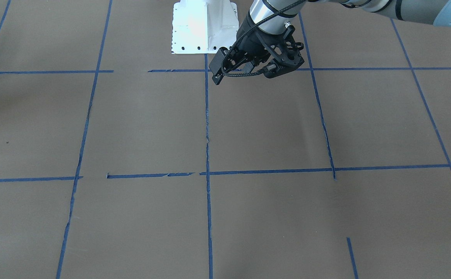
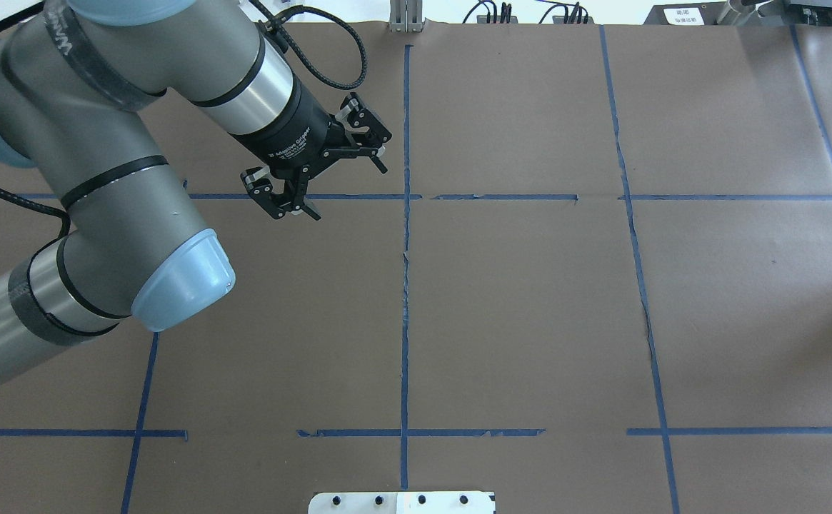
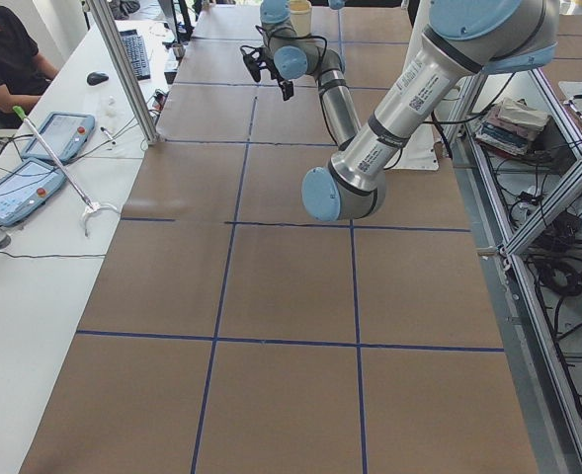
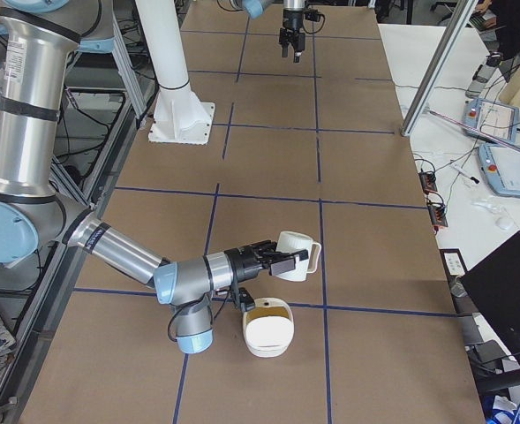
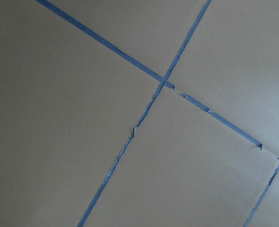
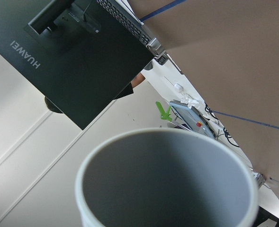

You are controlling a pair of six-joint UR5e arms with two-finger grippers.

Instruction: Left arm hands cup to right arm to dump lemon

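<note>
A white bowl (image 4: pixel 268 340) sits nearest on the table (image 4: pixel 374 265), something yellowish-brown inside; whether that is the lemon cannot be told. Just above it the cup (image 4: pixel 299 253) hangs at the tip of the right gripper (image 4: pixel 280 260), tipped on its side: mouth facing back toward the gripper, handle away from the gripper, grey inside showing bare. How far that gripper closes cannot be told. Far up the table the left gripper (image 2: pixel 350 193) hangs spread wide and empty, well apart, its hand-over seemingly finished.
</note>
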